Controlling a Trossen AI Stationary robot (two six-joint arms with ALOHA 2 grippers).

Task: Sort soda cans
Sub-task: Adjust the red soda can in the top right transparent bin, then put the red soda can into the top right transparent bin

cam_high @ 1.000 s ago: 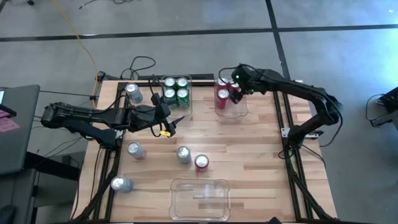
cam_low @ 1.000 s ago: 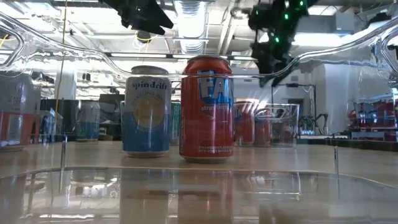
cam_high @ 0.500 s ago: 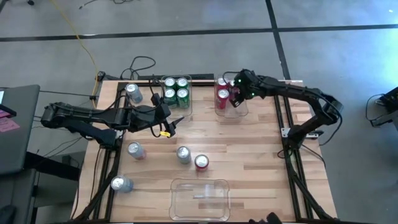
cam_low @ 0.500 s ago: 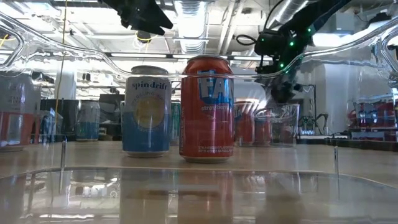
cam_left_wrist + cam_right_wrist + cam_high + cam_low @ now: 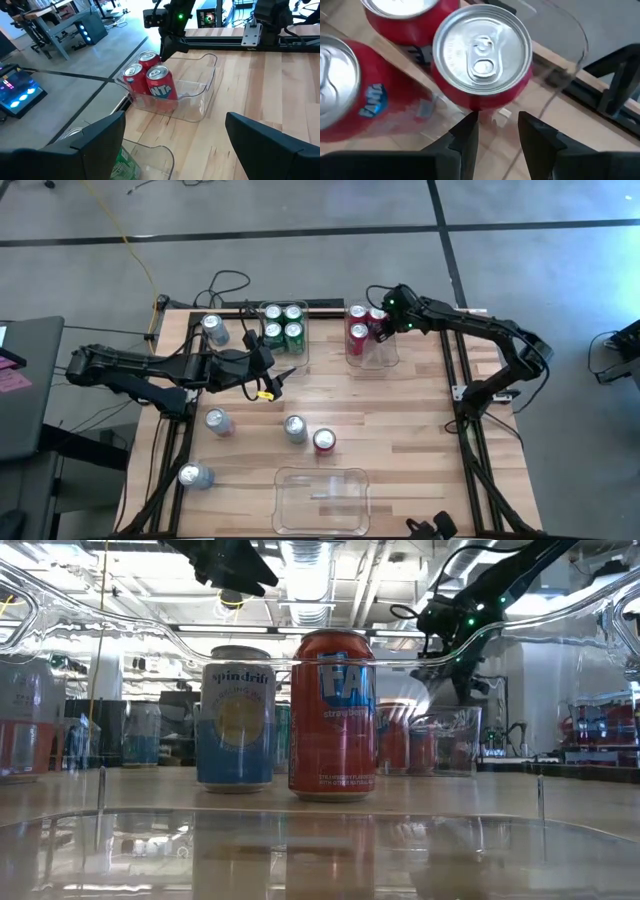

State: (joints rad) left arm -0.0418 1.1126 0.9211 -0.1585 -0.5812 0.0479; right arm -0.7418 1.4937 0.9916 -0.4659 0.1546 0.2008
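**Desk** (image 5: 400, 420): wooden top inside a dark frame. The right is bare and gives me the widest lanes. The rails and the cables at the far left are the hazards.

**Bins:** there are three clear plastic bins.
- The near-centre bin (image 5: 285, 480) holds nothing.
- The far bin left of centre (image 5: 303, 348) holds four green cans (image 5: 272, 332).
- The far bin right of centre (image 5: 388, 358) holds three red cans (image 5: 358, 332), with one corner free. Its walls are thin and hard to see, so I judge a can should go in from straight above.

**Right gripper** (image 5: 497, 120): hangs over the red bin, just beside the red can at its far right. Its fingers are drawn close with a narrow gap, grasping nothing.

**Left gripper** (image 5: 175, 125): waits over the desk left of centre, spread wide and empty.

**Loose soda cans:**
- One red can (image 5: 324, 440) stands near centre, just beside a silver can (image 5: 294, 428).
- Silver cans also stand at mid left (image 5: 218, 421), near left (image 5: 193, 475) and far left (image 5: 213, 328).

**Handling, as I judge it:**
- The cans are thin, smooth metal. They are slippery and would dent under a hard squeeze.
- If full they are fairly heavy.
- I would take each one across the mid-body, upright.
- The near-left can sits close to the rail, so finger room is tight there.
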